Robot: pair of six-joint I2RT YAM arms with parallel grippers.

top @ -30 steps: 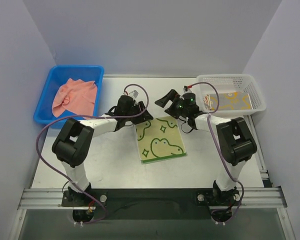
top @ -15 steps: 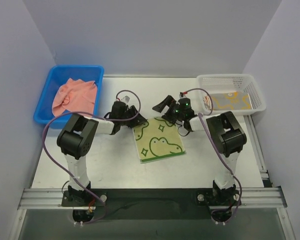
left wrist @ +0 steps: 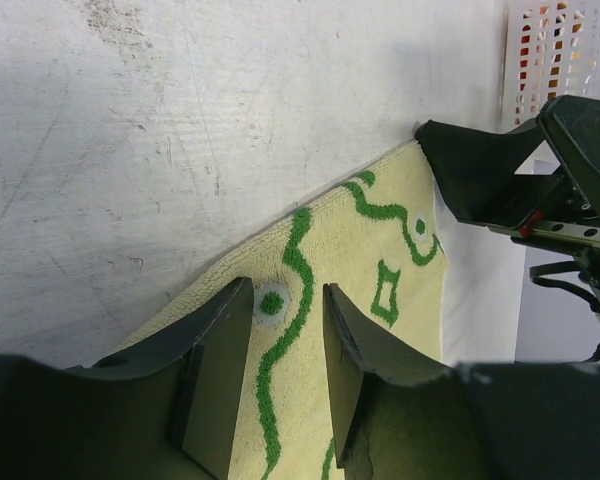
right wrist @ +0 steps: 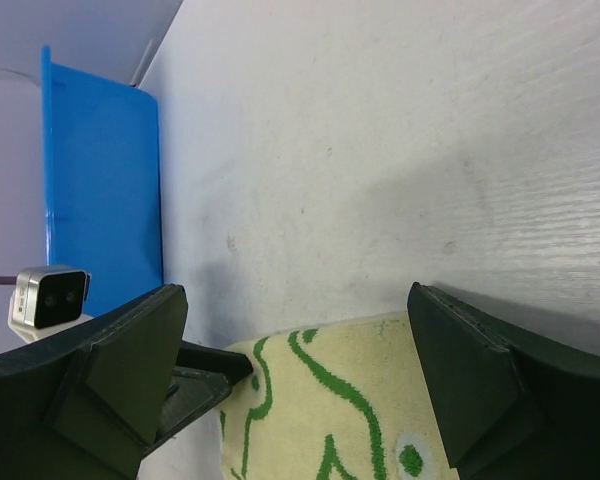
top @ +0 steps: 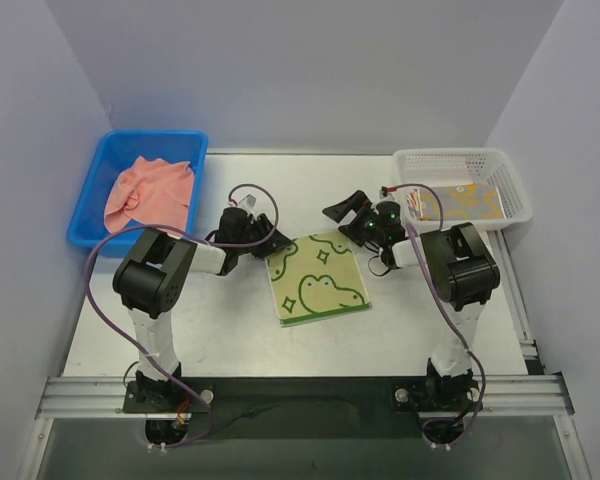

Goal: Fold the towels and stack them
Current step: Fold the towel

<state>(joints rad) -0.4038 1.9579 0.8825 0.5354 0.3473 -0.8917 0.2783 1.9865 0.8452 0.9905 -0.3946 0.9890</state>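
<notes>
Top external | left claw (left wrist: 285, 300) half-spread astride pale-green duck-outline cloth towel (top: 320, 280), 11 o'clock corner | right claw (right wrist: 295, 310) wide apart, 1 o'clock corner

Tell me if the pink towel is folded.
Not folded: the pink towel lies crumpled in the blue bin, with wrinkles and uneven edges.

Left pincer (left wrist: 286, 292), jaws parted, sits over the towel (left wrist: 355, 250) edge.
</notes>
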